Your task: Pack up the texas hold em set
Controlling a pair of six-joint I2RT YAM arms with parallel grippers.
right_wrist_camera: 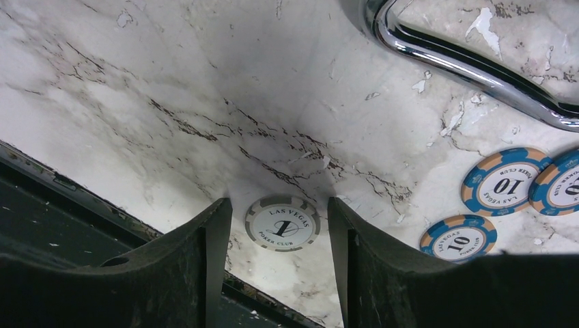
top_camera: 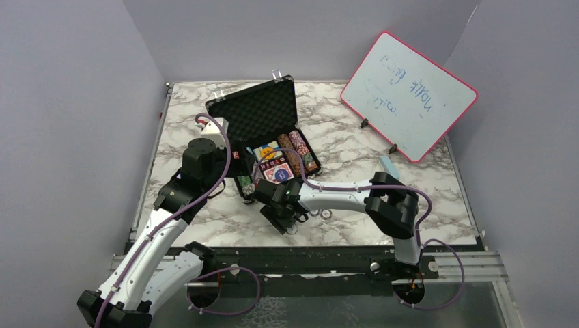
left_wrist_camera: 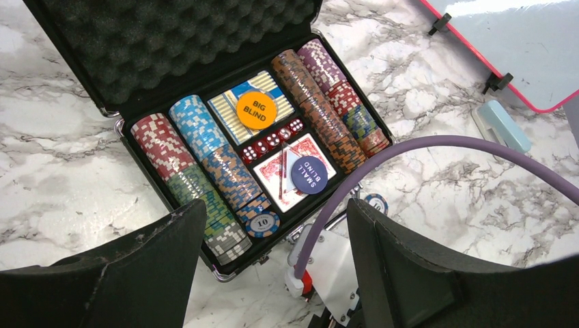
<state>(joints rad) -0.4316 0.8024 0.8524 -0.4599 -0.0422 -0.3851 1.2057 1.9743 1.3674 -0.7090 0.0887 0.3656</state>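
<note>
The black briefcase [top_camera: 254, 113] lies open at the table's middle, foam lid up. In the left wrist view its tray [left_wrist_camera: 171, 198] holds rows of poker chips [left_wrist_camera: 205, 160], red-backed cards [left_wrist_camera: 273, 179], dice, the orange round button [left_wrist_camera: 257, 110] and a blue round button [left_wrist_camera: 309, 174]. My left gripper [left_wrist_camera: 273, 266] is open and empty, above the case's near corner. My right gripper [right_wrist_camera: 278, 203] is open, down at the table, one finger on each side of a loose grey-white "1" chip [right_wrist_camera: 282, 223]. Three blue "10" chips [right_wrist_camera: 505, 186] lie loose beside the silver handle [right_wrist_camera: 464, 65].
The pink-framed whiteboard [top_camera: 408, 96] stands propped at the back right, with the light blue eraser [top_camera: 389, 166] in front of it. The right arm's purple cable [left_wrist_camera: 410, 147] arcs across the left wrist view. The table's dark front edge [right_wrist_camera: 75, 198] is just in front of the right fingers.
</note>
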